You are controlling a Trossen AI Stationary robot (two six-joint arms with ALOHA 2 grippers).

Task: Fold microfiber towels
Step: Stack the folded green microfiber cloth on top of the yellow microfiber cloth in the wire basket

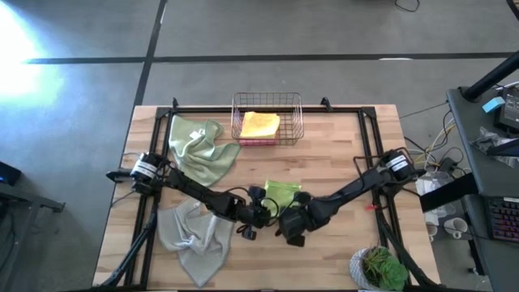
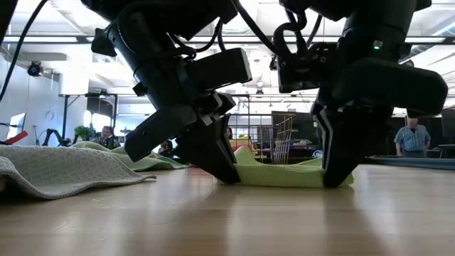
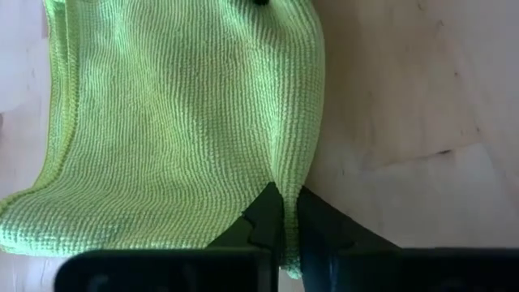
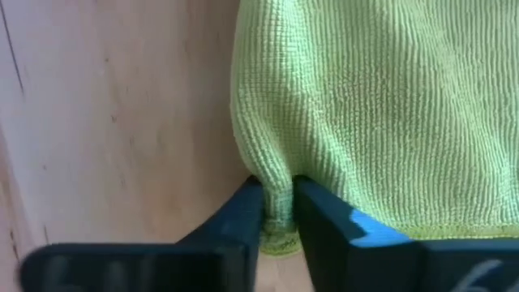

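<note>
A lime green towel (image 1: 282, 192) lies folded on the wooden table (image 1: 340, 162) near its middle, also seen in the low view (image 2: 284, 173). My left gripper (image 1: 258, 212) is shut on its near left end and my right gripper (image 1: 293, 221) on its near right end. A pale sage green towel (image 1: 201, 146) lies crumpled at the far left. A grey-beige towel (image 1: 195, 235) lies crumpled at the near left. A yellow towel (image 1: 259, 124) rests folded on a pink one (image 1: 258, 140) inside the wire basket (image 1: 290, 109). My left gripper pinches the lime towel's side edge near a near corner (image 3: 293, 174) between its two fingers (image 3: 263, 215). The fingers slant down from the table's near left side (image 2: 220, 167). The towel lies on the table, slack. My right gripper pinches a small pucker of the lime towel's edge at its other near corner (image 4: 276, 188) between its two fingers (image 4: 318, 223). The fingers come steeply from above (image 2: 334, 174). The towel rests on the table, its cloth gathered at the fingers.
The wire basket stands at the far middle of the table. A potted plant (image 1: 381, 268) sits at the near right corner. Black frame rails (image 1: 369, 138) run along the table's sides. In the low view, people (image 2: 412, 139) show in the room behind.
</note>
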